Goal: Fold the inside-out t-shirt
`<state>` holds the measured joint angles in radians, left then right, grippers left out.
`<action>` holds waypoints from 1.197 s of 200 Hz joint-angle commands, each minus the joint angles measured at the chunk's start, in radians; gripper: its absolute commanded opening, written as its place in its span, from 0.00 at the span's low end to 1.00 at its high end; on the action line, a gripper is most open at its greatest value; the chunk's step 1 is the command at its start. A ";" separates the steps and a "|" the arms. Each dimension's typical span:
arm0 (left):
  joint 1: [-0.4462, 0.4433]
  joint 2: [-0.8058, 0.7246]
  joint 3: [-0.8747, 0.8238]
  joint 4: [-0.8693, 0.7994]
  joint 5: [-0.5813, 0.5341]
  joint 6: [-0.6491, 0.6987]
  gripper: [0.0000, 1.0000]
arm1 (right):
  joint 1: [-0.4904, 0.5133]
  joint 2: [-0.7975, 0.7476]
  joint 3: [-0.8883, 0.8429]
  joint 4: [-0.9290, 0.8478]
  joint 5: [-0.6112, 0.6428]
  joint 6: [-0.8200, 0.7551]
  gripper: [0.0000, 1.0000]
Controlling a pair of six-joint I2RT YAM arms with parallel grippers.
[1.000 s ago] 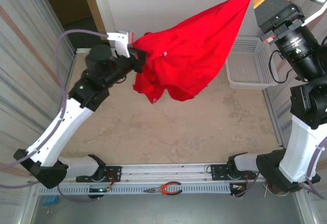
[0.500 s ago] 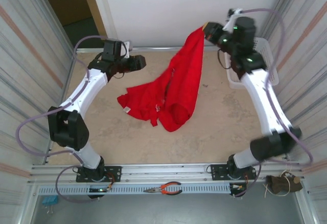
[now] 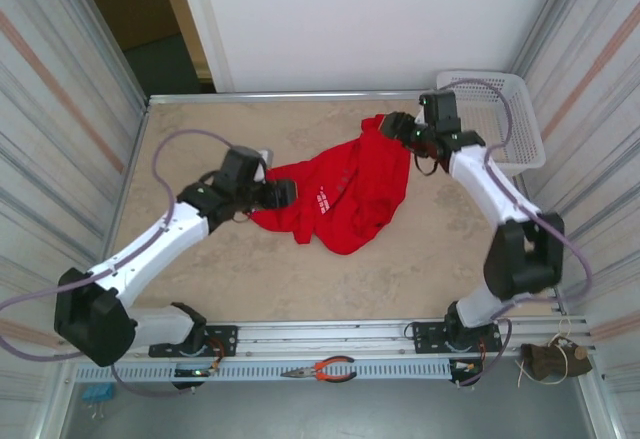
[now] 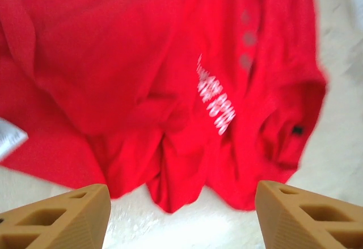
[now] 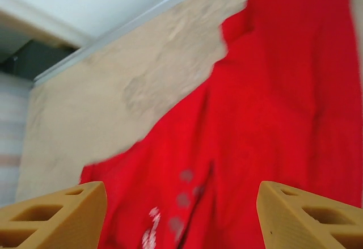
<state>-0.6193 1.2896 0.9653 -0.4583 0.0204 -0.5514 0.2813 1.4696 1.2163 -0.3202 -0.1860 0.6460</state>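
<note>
Rumpled red t-shirt [image 3: 340, 194] heaped near the middle of the beige table [image 3: 220, 289], white print [image 4: 215, 104] facing up, pale tag [image 4: 8, 138] at one edge. Left fingers [image 4: 68, 215] spread wide beside the shirt's left edge, free of the cloth. Right fingers [image 5: 57, 218] spread wide too, over its far right corner. White basket [image 3: 505, 109] in the table's far right corner.

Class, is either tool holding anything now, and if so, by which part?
Nothing is held. The left tool and right tool both stand open and empty, with the red t-shirt lying crumpled on the table.
</note>
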 commanded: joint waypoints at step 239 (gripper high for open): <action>0.124 -0.137 0.069 0.047 0.003 0.018 0.00 | -0.113 -0.332 -0.183 -0.136 -0.177 -0.048 0.00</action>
<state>-0.5739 1.2949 1.0039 -0.3603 -0.1467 -0.5499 0.2420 1.2530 0.9550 -0.3065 -0.3134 0.6674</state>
